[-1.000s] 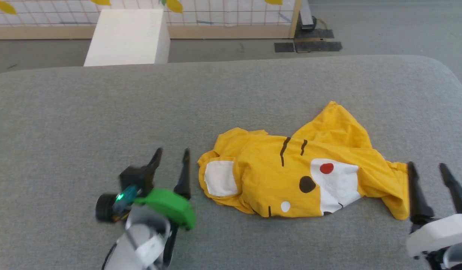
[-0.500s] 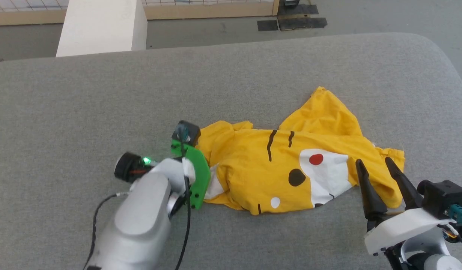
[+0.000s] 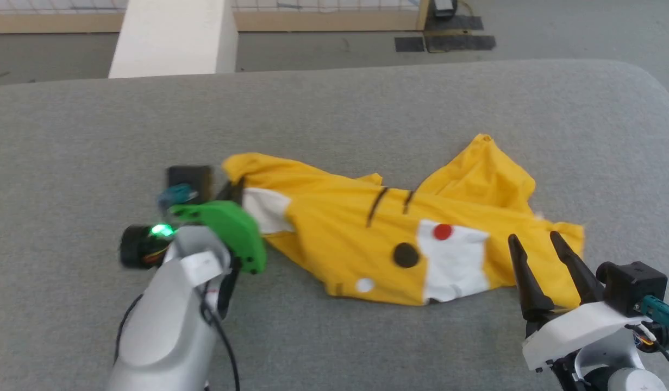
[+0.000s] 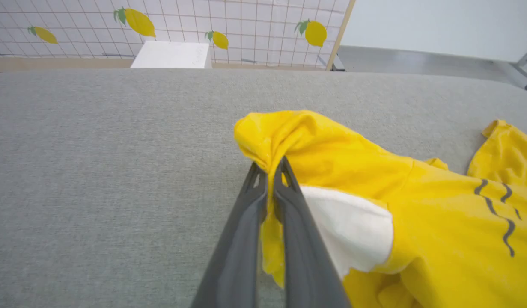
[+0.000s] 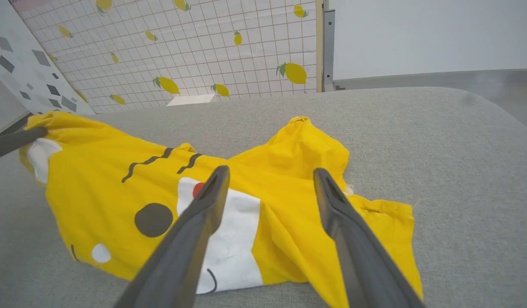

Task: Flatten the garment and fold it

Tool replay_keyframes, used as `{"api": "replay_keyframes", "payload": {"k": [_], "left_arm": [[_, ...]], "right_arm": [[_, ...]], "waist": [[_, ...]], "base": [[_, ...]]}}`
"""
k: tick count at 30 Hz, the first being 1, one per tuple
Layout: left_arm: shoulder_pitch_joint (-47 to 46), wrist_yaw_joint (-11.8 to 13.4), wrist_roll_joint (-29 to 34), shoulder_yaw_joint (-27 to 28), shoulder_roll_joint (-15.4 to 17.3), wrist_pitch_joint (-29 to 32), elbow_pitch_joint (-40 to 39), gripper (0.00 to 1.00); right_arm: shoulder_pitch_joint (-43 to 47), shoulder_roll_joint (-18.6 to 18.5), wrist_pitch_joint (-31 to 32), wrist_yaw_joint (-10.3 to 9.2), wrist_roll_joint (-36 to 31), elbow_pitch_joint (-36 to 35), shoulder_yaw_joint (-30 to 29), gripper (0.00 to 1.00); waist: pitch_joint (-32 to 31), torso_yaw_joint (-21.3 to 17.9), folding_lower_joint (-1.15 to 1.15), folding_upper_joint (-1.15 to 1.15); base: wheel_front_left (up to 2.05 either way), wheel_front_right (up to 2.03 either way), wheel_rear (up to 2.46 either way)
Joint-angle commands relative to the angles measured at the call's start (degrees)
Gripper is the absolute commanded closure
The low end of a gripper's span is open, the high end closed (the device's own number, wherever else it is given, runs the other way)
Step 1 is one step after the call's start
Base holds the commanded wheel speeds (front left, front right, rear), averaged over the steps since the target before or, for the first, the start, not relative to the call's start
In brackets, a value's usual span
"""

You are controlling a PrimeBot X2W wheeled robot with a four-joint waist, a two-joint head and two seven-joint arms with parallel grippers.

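Observation:
The garment [image 3: 399,233] is a yellow-orange T-shirt with a white muzzle patch, red and black dots and whisker lines, lying crumpled on the grey surface [image 3: 334,119]. My left gripper [image 4: 269,167] is shut on the garment's [image 4: 374,171] left sleeve edge, beside its white patch, and holds that end raised. In the head view the left gripper [image 3: 233,187] is at the shirt's left end. My right gripper [image 3: 532,239] stands open just above the garment's right end, touching nothing; in its own view the right gripper [image 5: 269,175] hovers over the garment [image 5: 130,188].
A white box [image 3: 171,38] stands on the floor beyond the grey surface's far edge. Behind it runs a lemon-patterned grid panel [image 5: 203,47] on a wooden frame. Bare grey cushion lies to the left of and behind the garment.
My left gripper reached the sleeve, shut on it and pulled it up and to the left, stretching the shirt. My right gripper moved in over the right end. The camera also shifted.

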Motion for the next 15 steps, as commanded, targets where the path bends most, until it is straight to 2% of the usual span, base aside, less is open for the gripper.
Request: {"api": "replay_keyframes", "payload": {"k": [1,6,11,12,13,15], "left_arm": [[2.16,1.64,-0.87,1.64,0.63,-1.89,-1.04,1.0],[9.8,6.82,-2.36,7.39,2.31,-6.23,-5.34,1.0],[18.24,8.84,-4.2,9.12,2.69,-3.34,-7.74,1.0],[20.1,8.39,-4.74,8.71,2.67,-1.93,-8.02,0.81],[21.63,7.46,-5.06,7.9,2.75,-0.84,-8.42,0.03],[23.67,5.79,-6.6,7.24,2.11,-0.15,-9.42,0.0]], "right_arm": [[-0.9,0.0,-0.03,-0.08,0.37,0.02,-0.01,0.0],[-0.72,0.01,0.44,-0.08,0.37,-0.18,0.12,0.0],[-0.45,0.01,0.83,-0.08,0.5,-0.06,0.14,0.0],[-0.36,0.01,0.97,-0.08,0.5,-0.03,0.1,0.0],[-0.28,0.01,1.1,-0.08,0.51,0.01,-0.01,0.0],[-0.25,0.01,1.49,-0.08,0.35,0.13,0.02,0.0]], "waist": [[-1.55,1.98,0.0,0.0],[-2.57,4.42,0.0,0.0],[-2.82,5.82,0.0,0.0],[-2.82,6.09,0.0,0.0],[-2.79,6.4,0.0,0.0],[-2.78,6.81,0.0,0.0]], "base": [[0.0,0.0,0.0],[0.0,0.0,0.0],[0.0,0.0,0.0],[0.0,0.0,0.0],[0.0,0.0,0.0],[0.0,0.0,0.0]]}}
